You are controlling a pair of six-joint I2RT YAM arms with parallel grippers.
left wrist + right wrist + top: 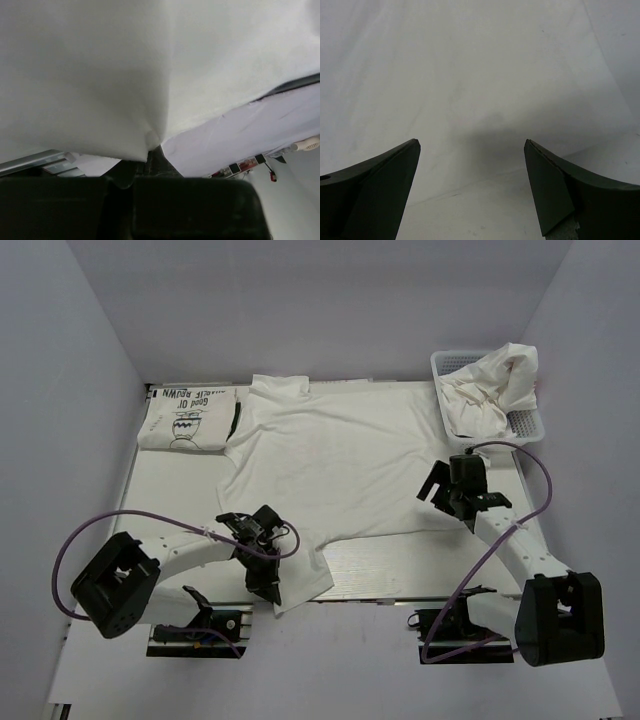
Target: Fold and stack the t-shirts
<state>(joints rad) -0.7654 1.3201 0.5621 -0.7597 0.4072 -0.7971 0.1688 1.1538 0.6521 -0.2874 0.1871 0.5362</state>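
Pinching the near-left corner of the spread white t-shirt (330,465): left gripper (272,590), clamped shut. Cloth runs far and rightward, under the empty, wide-open right gripper (447,502).

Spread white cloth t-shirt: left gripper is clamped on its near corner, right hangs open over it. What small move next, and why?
Probably lower the right gripper onto the near right hem of the spread white t-shirt and close it: the left gripper already pinches the near left corner, while the right's jaws stand open above cloth.
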